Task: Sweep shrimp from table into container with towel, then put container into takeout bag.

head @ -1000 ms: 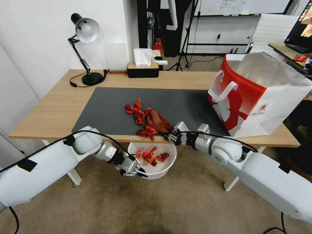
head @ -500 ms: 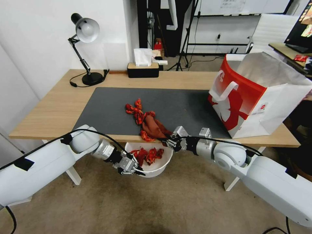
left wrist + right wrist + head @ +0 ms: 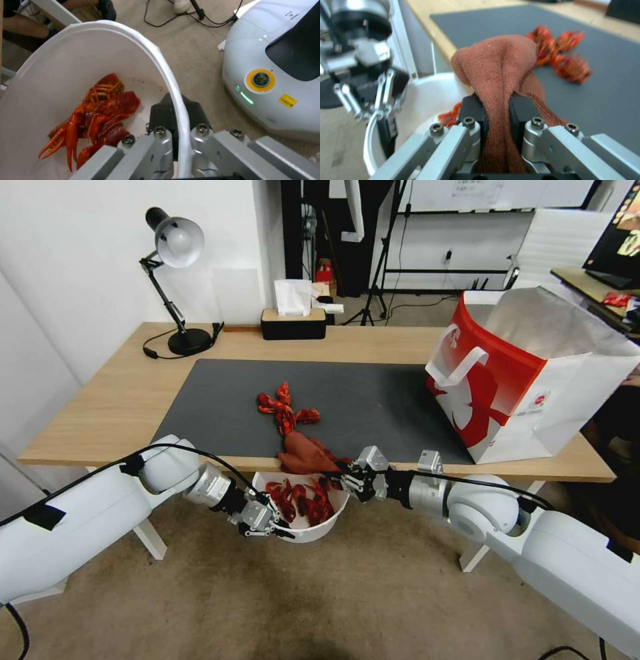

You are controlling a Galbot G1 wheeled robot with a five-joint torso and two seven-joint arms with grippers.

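Below the table's (image 3: 100,407) front edge my left gripper (image 3: 275,527) holds the white container (image 3: 313,527), shut on its rim (image 3: 166,72). Several red shrimp (image 3: 299,501) lie inside it (image 3: 100,112). The right gripper (image 3: 348,480) is shut on the rust-red towel (image 3: 305,453), which lies bunched at the front edge just above the container. In the right wrist view the towel (image 3: 500,62) rises from between the fingers (image 3: 471,110). A few shrimp (image 3: 285,408) lie on the dark mat behind the towel (image 3: 563,57). The red and white takeout bag (image 3: 527,373) stands open on the table's right end.
A black desk lamp (image 3: 175,280) stands at the table's back left and a black tissue box (image 3: 293,317) at the back middle. White table legs (image 3: 152,540) flank the container. The robot's own base (image 3: 276,75) is close beside the container over the carpet.
The right gripper has dragged the towel toward the front edge, and more shrimp have dropped into the container. The left gripper has shifted the container slightly left, closer under the edge.
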